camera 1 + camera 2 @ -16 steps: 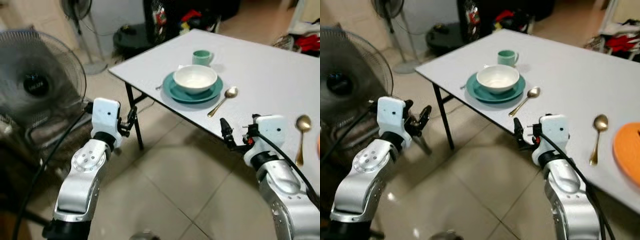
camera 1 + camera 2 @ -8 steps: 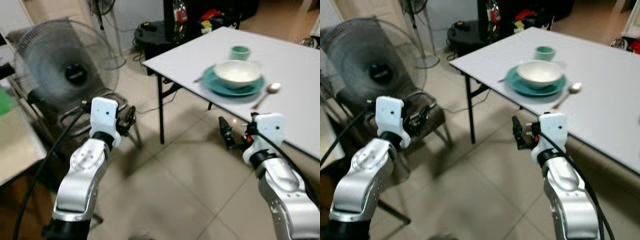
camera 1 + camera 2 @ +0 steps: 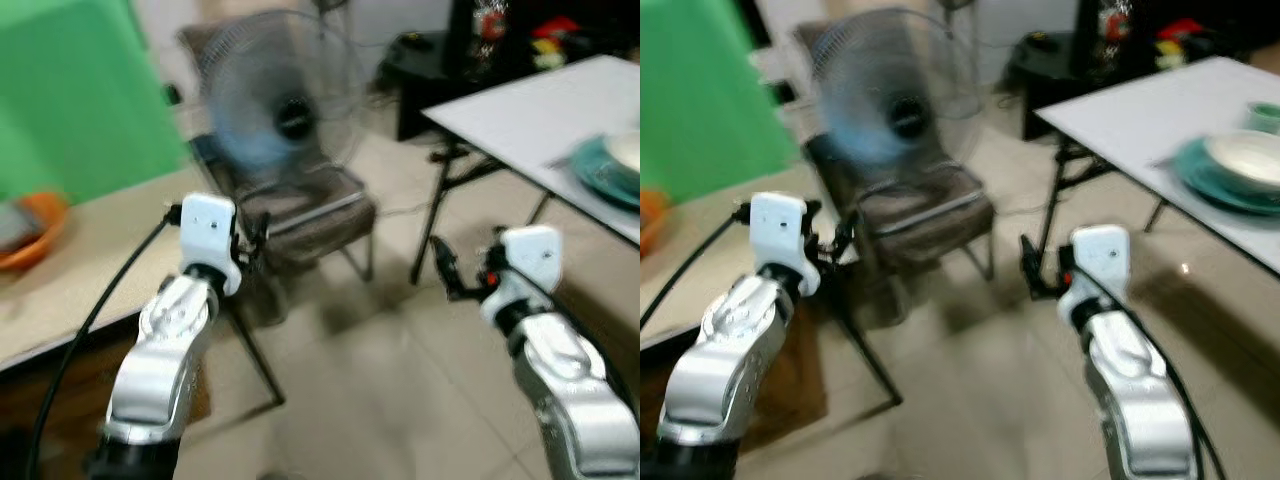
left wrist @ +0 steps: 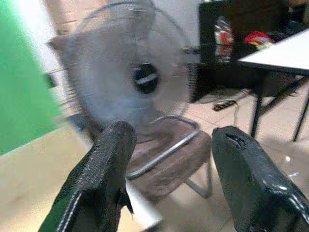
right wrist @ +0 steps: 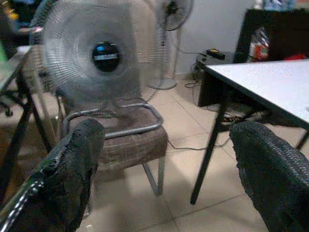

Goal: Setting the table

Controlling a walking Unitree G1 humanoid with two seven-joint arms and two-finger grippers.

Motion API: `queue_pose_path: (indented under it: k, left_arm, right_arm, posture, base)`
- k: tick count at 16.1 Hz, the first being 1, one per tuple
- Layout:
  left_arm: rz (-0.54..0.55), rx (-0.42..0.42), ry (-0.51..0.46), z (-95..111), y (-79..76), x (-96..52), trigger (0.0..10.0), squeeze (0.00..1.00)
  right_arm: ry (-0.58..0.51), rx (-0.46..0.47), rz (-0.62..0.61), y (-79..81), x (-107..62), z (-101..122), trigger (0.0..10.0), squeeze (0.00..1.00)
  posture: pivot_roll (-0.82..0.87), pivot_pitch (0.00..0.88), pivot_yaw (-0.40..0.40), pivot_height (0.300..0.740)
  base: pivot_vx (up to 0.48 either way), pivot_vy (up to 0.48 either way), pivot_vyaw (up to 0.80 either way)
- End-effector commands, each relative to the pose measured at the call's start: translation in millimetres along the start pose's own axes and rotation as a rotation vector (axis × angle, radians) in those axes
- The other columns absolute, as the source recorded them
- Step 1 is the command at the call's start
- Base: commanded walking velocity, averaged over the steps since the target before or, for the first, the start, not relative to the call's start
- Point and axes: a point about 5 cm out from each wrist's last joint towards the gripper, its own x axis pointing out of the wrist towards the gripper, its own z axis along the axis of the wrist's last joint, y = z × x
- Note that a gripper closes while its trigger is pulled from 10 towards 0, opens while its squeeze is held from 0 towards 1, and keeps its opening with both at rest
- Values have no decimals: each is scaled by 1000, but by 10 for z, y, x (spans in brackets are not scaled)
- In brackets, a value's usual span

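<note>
— Teal plate (image 3: pixel 1220 178) with a white bowl (image 3: pixel 1243 160) on the white folding table (image 3: pixel 1140 110): where does it lie from the grippers?

— Off to the right, nearer the right gripper (image 3: pixel 1032 270). Right gripper and left gripper (image 4: pixel 169 179) both hold their fingers spread wide and grip nothing.

Head views motion-blurred; teal plate (image 3: pixel 606 172) cut by frame edge — fan (image 3: pixel 283 105) smeared.

Camera has been swung leftward: white table (image 3: pixel 520 120) with teal plate (image 3: pixel 605 172) is now shifted to the right edge. Fan (image 3: pixel 275 110) on brown chair (image 3: pixel 300 215) now centred; a counter (image 3: pixel 85 265) with orange bowl (image 3: pixel 25 235) revealed beside the fan.
</note>
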Motion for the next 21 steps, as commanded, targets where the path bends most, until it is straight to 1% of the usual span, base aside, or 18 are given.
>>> queue_pose_path:
  k: [1, 8, 9, 11, 14, 15, 18, 21]
  left_arm:
    - [21, 12, 8, -11, 68, -25, 10000, 0]
    - [34, 12, 8, -10, 101, -45, 10000, 0]
    - [48, 3, -10, 22, 112, -32, 10000, 0]
    - [66, 21, -12, 36, 134, -20, 10000, 0]
    - [65, 27, -4, 16, 140, -27, 10000, 0]
    - [66, 31, 2, 11, 142, -28, 10000, 0]
    - [69, 35, 19, -13, 144, -24, 10000, 0]
    - [61, 43, 25, -22, 141, -13, 10000, 0]
  right_arm:
    - [-27, 8, 37, 92, 15, 51, 10000, 871]
    - [-33, 3, 61, 127, 45, 64, 10000, 875]
    - [-34, 1, 65, 131, 51, 68, 10000, 875]
    - [-37, -13, 75, 140, 64, 75, 10000, 878]
    - [-36, -3, 67, 140, 82, 71, 10000, 871]
    - [-33, 7, 45, 124, 85, 67, 10000, 863]
    - [-9, 29, -3, 71, 103, 40, 10000, 835]
    - [-5, 18, -8, 67, 106, 40, 10000, 784]
  posture:
    - [49, 0, 78, 740]
    - [54, 0, 70, 740]
    - [53, 0, 70, 740]
    - [54, 0, 70, 740]
    - [56, 0, 69, 740]
    - [57, 0, 69, 740]
    - [55, 0, 72, 740]
    - [53, 0, 73, 740]
  base:
    - [0, 341, 563]
    - [0, 332, 567]
    - [0, 0, 800]
    - [0, -480, 800]
    - [0, -480, 800]
    - [0, -296, 0]
    - [0, 0, 0]
    - [0, 0, 0]
